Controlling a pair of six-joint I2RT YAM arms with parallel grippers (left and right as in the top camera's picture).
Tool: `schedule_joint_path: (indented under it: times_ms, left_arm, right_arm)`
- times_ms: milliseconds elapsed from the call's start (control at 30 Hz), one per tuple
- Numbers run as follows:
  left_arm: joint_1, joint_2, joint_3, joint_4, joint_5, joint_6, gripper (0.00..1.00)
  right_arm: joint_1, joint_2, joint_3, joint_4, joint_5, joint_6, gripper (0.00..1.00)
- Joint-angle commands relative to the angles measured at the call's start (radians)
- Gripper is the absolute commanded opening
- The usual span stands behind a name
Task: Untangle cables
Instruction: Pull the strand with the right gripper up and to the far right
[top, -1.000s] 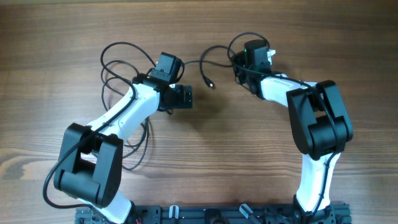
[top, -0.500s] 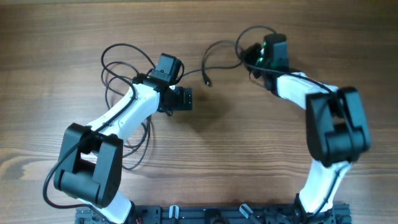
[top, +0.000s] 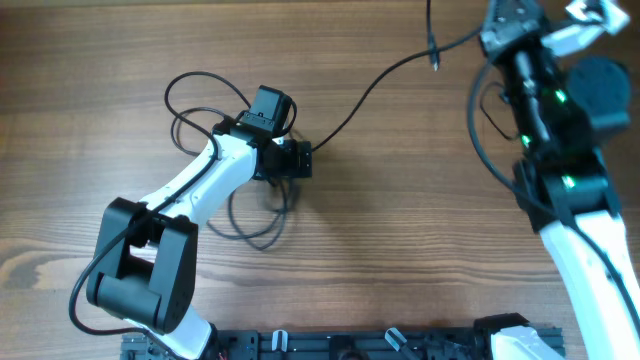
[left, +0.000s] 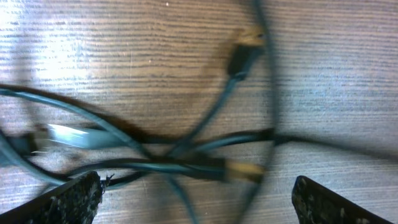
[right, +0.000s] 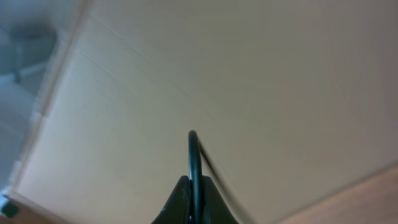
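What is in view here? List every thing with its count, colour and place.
cables: several, exact count unclear, black, tangled on the table beside and under the left arm
taut cable: one, black, running from the tangle up to the right pincer
plugs: at least two, black with pale tips, among the tangle in the left wrist view
table: one, brown wood, under everything
rail: one, black, along the table's near edge
left arm: one, white and black, over the tangle
left pincer: one, black, open above the cables
right arm: one, white and black, raised at the right
right pincer: one, black, shut on the taut cable
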Motion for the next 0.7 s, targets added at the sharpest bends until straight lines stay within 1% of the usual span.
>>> schedule_joint_path:
  times_ms: [0,133,267,533,633,667]
  left_arm:
    - [0.002,0.0,-0.003,0.002,0.012,0.016,1.0]
    - [0.002,0.0,-0.021,0.005,0.006,0.02,1.0]
    - [0.002,0.0,-0.091,0.011,-0.044,0.019,1.0]
    - [0.002,0.0,-0.239,0.084,-0.044,0.0,1.0]
    - [0.002,0.0,-0.24,0.098,-0.004,-0.006,1.0]
    - [0.002,0.0,-0.24,0.121,0.038,0.031,1.0]
  right_arm:
    - [-0.004,-0.117,0.004,-0.003,0.055,-0.021,0.05]
    - [-0.003,-0.206,0.008,-0.003,0.062,-0.02,0.05]
    - [-0.004,-0.252,0.008,-0.012,0.076,-0.021,0.04]
    - [-0.004,-0.256,0.014,-0.023,0.092,-0.017,0.04]
    - [-0.004,-0.255,0.014,-0.043,0.097,-0.019,0.05]
    - [-0.004,-0.255,0.014,-0.071,0.115,-0.02,0.04]
